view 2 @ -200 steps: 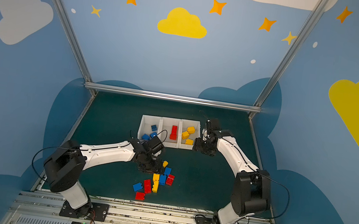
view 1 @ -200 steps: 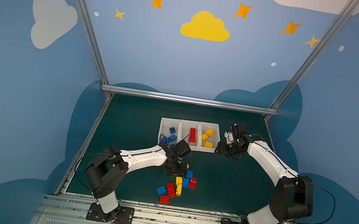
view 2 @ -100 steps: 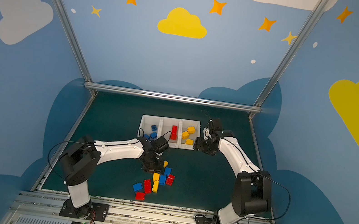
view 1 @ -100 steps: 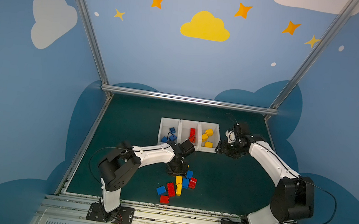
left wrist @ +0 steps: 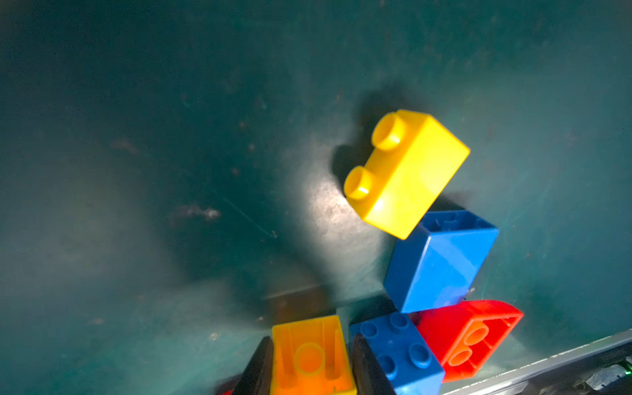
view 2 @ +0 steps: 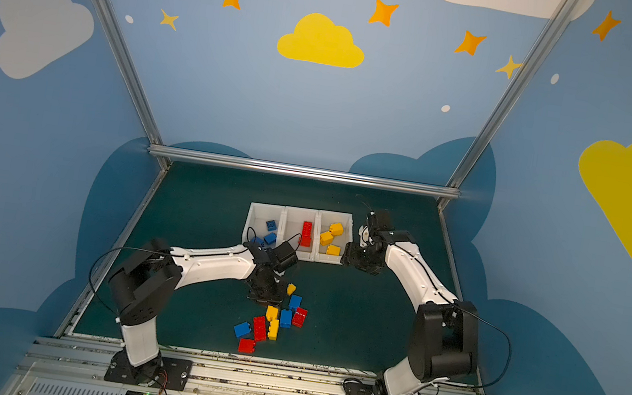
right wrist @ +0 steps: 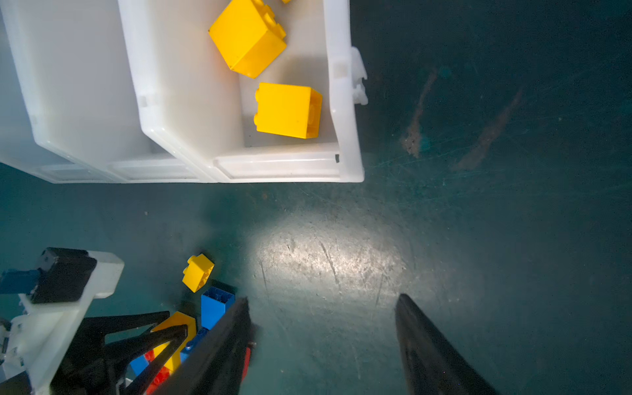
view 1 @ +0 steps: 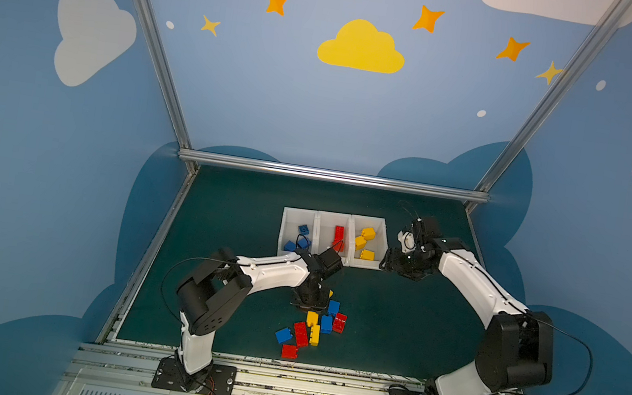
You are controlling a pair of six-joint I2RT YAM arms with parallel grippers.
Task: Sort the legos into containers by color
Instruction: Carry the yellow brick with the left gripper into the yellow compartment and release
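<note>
On the mat's (view 1: 237, 238) near-centre, L gripper (view 1: 308, 304) is down in the loose pile (view 2: 285, 318). Its jaws are closed tight on a yellow brick (left wrist: 309, 355), hollow side up, w/ one finger on each flank. Can't tell if the brick is off the mat; it looks level w/ its neighbours.

Just beside it sits a studs-up blue (left wrist: 396, 349), then a tipped red (left wrist: 468, 338). Past those are a tipped blue (left wrist: 441, 260) and a 2-stud yellow (left wrist: 407, 171), corner to corner.

R gripper (right wrist: 325, 345) has jaws approx half apart w/ nothing between them. It's over bare mat, just off the yellow bin's (view 1: 383, 241) near corner.

**Done so far:**
- 3 white bins stand in a touching row at the back.
- Blue bin (view 1: 282, 231) has approx 3 blues.
- Red bin (view 1: 334, 218) has red, 1 or 2 pcs; L arm partly hides it.
- Yellow bin has 3 yellows.
- No colour mix-ups seen.

**Left to do:** 9 bricks are outside the bins, incl. the gripped one: 3 yellow, 3 blue, 3 red. Besides those above, nearer the rail lie a long yellow (view 1: 314, 335), long red (view 1: 300, 333), end blue (view 1: 283, 335) and near red (view 1: 289, 351).

Est. a bit under halfway. The step in hand looks like a yellow pick, w/ lift and carry to the yellow bin not yet done.
</note>
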